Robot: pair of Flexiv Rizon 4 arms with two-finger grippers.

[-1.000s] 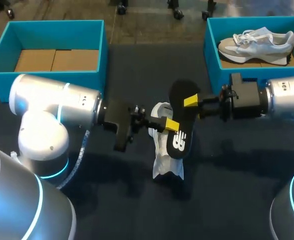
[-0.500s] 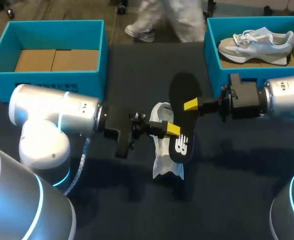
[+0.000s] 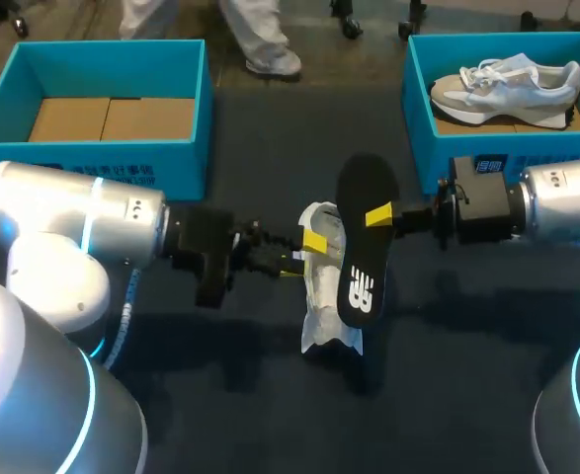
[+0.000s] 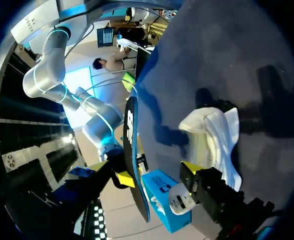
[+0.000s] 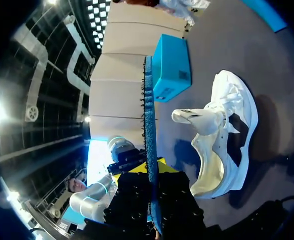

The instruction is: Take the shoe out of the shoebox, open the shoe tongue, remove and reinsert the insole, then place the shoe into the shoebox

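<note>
A white shoe (image 3: 326,296) lies on the dark table at the middle, also seen in the left wrist view (image 4: 214,135) and the right wrist view (image 5: 227,135). Above it hangs the black insole (image 3: 362,247), held roughly level. My right gripper (image 3: 379,216) is shut on its far part; in the right wrist view the insole (image 5: 149,110) runs straight out from between that gripper's (image 5: 151,176) fingers. My left gripper (image 3: 306,249) stands open just left of the insole. In the left wrist view its (image 4: 158,173) tips are wide apart, with the insole (image 4: 131,145) beside one finger.
A blue shoebox (image 3: 423,118) at the back right holds a second grey-white shoe (image 3: 507,84). Another blue box (image 3: 102,148) at the back left shows only its cardboard floor. The left box (image 5: 169,67) also shows beyond the shoe in the right wrist view.
My left gripper has opened, let go of the insole and drawn back to the left. My right gripper has closed on the insole, which now hangs from it alone.
</note>
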